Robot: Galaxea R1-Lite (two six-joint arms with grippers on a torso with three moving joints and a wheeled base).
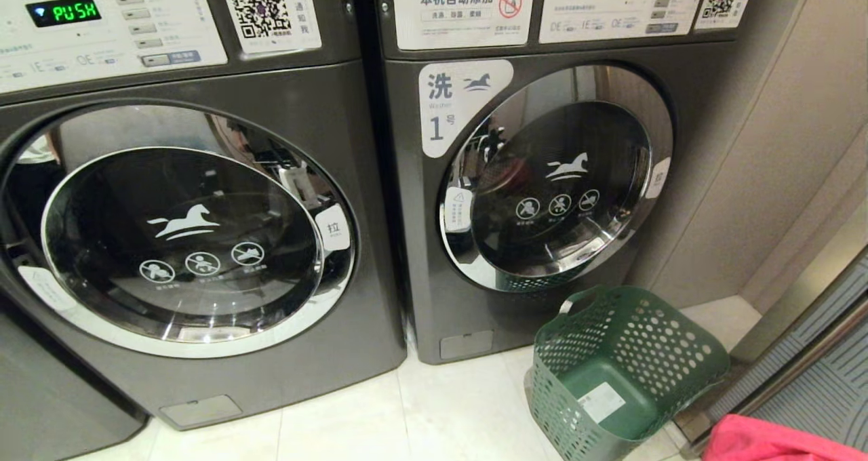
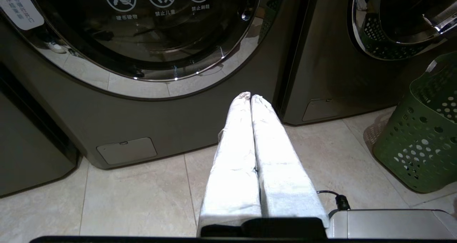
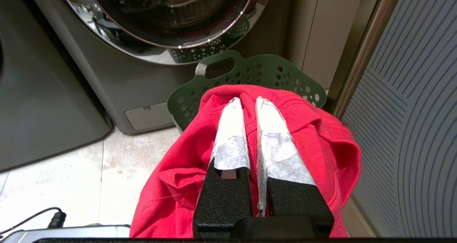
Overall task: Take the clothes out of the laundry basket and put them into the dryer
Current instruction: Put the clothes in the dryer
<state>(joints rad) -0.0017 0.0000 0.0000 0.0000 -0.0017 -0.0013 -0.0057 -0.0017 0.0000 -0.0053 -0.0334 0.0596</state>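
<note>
Our right gripper (image 3: 249,102) was clamped on the red garment (image 3: 178,164) above the green laundry basket (image 3: 264,71). Our left gripper (image 2: 250,95) hung pressed together, empty, before the closed machine door (image 2: 142,39).

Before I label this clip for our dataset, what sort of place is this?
Most likely a self-service laundromat: two front-loading machines side by side, QR code stickers on their control panels, and a green laundry basket on the tiled floor.

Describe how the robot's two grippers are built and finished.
Left gripper: two long tapered fingers wrapped in white tape, rising from a black base. Right gripper: two like fingers, their wrap white at the tips and more silvery lower down, set on textured black mounts. A thin black cable with a plug runs beside the left base.
</note>
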